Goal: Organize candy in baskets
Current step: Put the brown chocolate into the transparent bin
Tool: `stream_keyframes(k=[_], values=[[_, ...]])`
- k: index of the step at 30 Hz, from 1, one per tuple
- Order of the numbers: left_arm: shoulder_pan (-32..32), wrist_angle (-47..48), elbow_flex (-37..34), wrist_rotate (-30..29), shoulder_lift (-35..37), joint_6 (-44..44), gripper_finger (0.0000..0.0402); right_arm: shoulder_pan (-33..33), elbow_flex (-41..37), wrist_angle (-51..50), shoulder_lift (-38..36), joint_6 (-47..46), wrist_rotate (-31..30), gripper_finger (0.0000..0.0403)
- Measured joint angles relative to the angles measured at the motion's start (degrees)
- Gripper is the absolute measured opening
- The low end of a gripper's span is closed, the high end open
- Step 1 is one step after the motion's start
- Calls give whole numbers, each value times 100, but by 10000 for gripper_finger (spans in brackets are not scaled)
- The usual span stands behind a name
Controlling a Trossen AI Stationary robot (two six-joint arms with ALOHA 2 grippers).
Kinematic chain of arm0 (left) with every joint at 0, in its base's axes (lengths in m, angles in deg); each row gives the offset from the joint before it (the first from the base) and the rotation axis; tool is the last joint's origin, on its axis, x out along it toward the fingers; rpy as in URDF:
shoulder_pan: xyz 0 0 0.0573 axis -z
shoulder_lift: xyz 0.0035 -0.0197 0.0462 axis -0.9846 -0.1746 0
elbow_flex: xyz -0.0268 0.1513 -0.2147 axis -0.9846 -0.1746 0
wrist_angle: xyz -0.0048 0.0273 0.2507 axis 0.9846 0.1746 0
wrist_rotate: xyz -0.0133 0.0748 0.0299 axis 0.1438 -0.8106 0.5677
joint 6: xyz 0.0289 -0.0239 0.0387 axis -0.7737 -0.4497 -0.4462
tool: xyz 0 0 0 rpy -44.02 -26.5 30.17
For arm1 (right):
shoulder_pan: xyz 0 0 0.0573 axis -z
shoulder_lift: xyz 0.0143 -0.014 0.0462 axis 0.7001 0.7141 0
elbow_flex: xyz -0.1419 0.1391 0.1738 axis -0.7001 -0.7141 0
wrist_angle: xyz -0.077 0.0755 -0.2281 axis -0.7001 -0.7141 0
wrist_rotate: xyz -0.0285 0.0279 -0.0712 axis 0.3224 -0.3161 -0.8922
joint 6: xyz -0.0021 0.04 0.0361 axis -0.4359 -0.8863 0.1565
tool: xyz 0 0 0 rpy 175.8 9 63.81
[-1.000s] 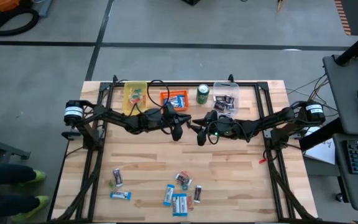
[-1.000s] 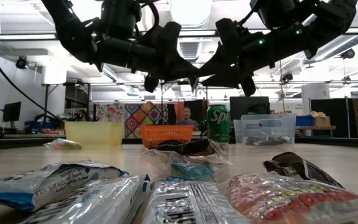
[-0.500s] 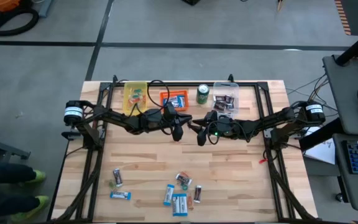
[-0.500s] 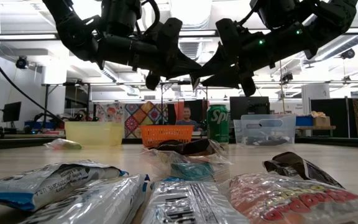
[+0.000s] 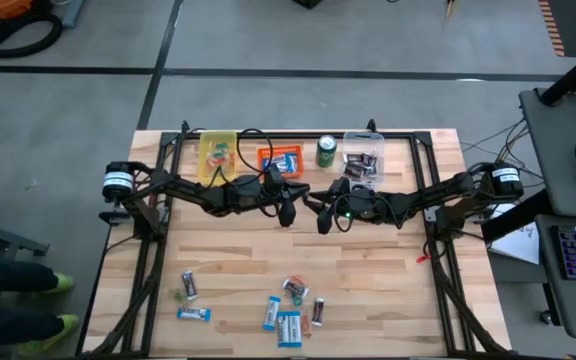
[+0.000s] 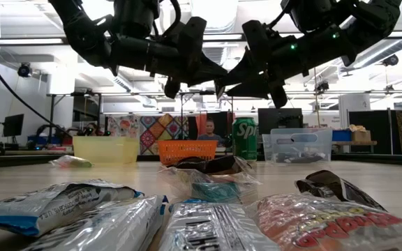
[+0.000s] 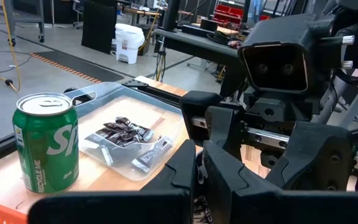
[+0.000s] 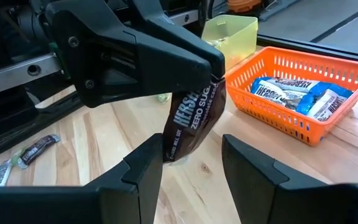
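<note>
Left gripper [image 8: 213,65]: clenched on a dark brown Hershey's bar [image 8: 191,124] hanging between the right gripper [image 8: 191,165]'s spread fingers.
Orange basket [image 8: 303,127]: beyond the grippers, holds blue-and-white bars [image 8: 281,90].
Clear basket [image 7: 95,102]: dark mini bars [image 7: 126,130]; green can [image 7: 45,143] beside.
Wooden table [image 5: 368,275]: loose candy [image 5: 288,310] well apart from both grippers.

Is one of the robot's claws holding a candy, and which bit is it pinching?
Yes. The left gripper pinches a dark brown candy bar by its top end, so it hangs down. The right gripper is open, holding nothing.
</note>
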Motion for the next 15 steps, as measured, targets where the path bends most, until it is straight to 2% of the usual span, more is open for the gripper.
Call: stream_keyframes(k=[15], values=[[113, -121, 2, -20, 0, 17, 1, 0, 0, 39, 0, 64, 2, 153]])
